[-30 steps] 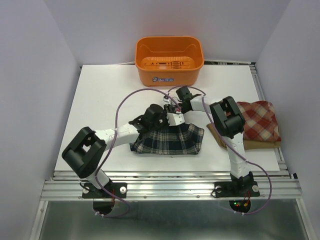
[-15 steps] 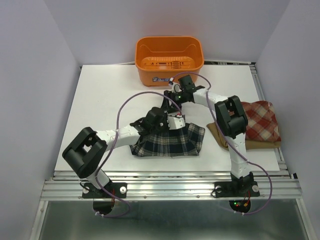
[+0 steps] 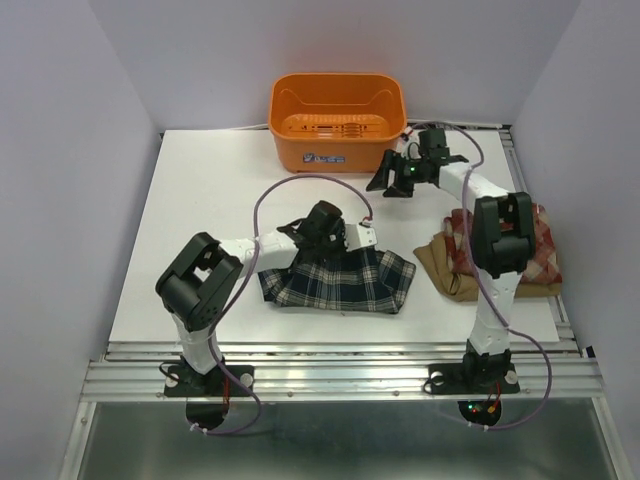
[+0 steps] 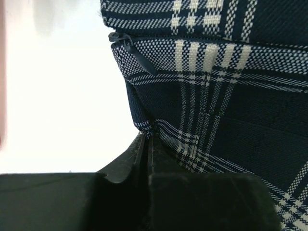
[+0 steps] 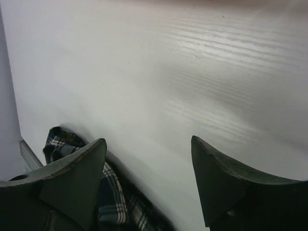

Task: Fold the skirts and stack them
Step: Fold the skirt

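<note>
The blue plaid skirt is spread flat on the middle of the bench, toward the near side. Its far edge is pinched by the left claw, which is closed tight on the cloth. The right claw is held wide open with nothing in it, just right of the orange basket. The red plaid skirt is laid on the tan skirt at the right.
</note>
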